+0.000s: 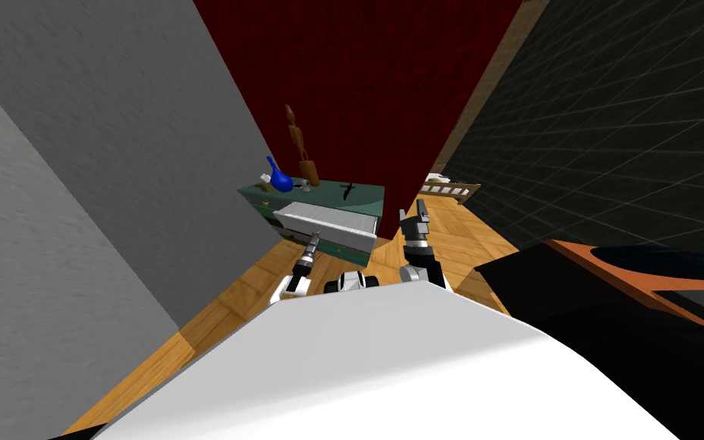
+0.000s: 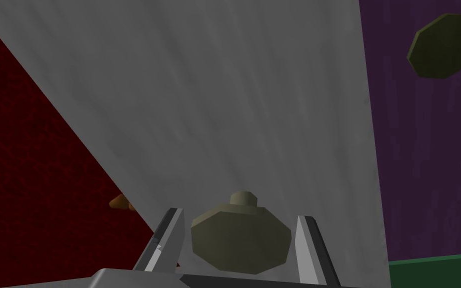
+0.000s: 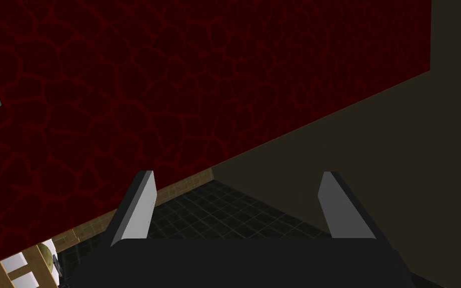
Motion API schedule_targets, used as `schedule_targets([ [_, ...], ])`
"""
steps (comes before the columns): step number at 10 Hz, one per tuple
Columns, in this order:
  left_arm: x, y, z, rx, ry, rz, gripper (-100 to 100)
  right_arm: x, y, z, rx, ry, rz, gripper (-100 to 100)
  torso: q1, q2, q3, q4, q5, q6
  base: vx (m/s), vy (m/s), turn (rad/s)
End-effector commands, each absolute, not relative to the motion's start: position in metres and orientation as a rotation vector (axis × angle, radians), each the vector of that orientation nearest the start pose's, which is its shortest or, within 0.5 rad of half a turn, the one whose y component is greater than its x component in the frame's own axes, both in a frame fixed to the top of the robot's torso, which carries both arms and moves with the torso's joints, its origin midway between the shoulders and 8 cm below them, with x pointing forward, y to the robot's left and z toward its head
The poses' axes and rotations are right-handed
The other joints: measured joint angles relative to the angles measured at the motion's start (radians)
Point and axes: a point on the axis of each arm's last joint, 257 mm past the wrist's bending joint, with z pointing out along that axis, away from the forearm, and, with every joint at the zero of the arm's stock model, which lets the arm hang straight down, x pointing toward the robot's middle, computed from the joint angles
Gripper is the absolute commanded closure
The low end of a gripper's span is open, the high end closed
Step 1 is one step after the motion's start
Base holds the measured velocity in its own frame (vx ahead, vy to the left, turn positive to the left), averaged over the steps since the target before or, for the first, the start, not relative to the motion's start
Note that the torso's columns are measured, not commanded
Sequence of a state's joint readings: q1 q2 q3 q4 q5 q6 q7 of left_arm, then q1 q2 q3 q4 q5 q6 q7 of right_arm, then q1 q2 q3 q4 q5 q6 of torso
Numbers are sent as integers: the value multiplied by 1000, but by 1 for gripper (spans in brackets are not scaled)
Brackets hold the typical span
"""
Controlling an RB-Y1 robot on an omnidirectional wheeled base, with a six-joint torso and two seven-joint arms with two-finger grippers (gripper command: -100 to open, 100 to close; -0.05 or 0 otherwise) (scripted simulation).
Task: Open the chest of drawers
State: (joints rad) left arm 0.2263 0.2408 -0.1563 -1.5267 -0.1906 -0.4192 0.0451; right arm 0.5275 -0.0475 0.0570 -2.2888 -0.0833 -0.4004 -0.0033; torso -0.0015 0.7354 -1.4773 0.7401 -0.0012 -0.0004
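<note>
Chest of drawers (image 1: 362, 200): green, set against the dark red wall (image 1: 358, 76) on the wooden floor (image 1: 461, 244); ahead and a little to the left in the head view.
Drawer (image 1: 327, 221): pale grey, standing well out from the chest's front, open at the top.
Knob (image 2: 241, 239): olive, round and faceted, on a short stem from the drawer's grey front; sits right between the left fingers.
Left gripper (image 1: 313, 243): at the front of the pulled-out drawer, forearm reaching up to it from below in the head view.
Left fingers (image 2: 173, 235): drawn in against both sides of the knob and clasping it, much narrower than a full spread.
Right gripper (image 1: 418, 216): raised beside the chest's right end, apart from it and from the drawer.
Right fingers (image 3: 139, 205): spread wide, nothing between them.
Second knob (image 2: 444, 46): same olive, on a dark purple panel beside the grey front, well apart from the left gripper.
Chest top: blue vase (image 1: 280, 180) near the left end, tall wooden figurine (image 1: 299, 145) just behind it, small black object (image 1: 348, 191) further right, too small to name.
Right of the floor: dark furniture with an orange edge (image 1: 610, 263), well apart from the chest.
</note>
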Motion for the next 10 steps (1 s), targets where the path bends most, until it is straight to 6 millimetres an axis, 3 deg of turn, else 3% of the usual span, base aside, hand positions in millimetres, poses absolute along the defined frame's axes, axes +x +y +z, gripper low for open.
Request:
schedule_targets([
  [1,448,213,-264,-750,1396,-1174,100,358,-269,-2,782,686,1380,0,2,1,0,-1,0,-1,-158,83,30],
  [7,434,209,-264,-739,1406,-1190,100,358,-269,-2,782,686,1380,0,2,5,2,-1,1,0,-146,68,35],
  [8,437,213,-255,-743,1409,-1186,-100,358,-269,-2,782,686,1380,0,2,5,2,0,1,0,-66,23,-5],
  [10,439,216,-244,-743,1408,-1185,-100,358,-269,-2,782,686,1380,0,-2,-3,-2,-3,0,1,6,-21,0],
])
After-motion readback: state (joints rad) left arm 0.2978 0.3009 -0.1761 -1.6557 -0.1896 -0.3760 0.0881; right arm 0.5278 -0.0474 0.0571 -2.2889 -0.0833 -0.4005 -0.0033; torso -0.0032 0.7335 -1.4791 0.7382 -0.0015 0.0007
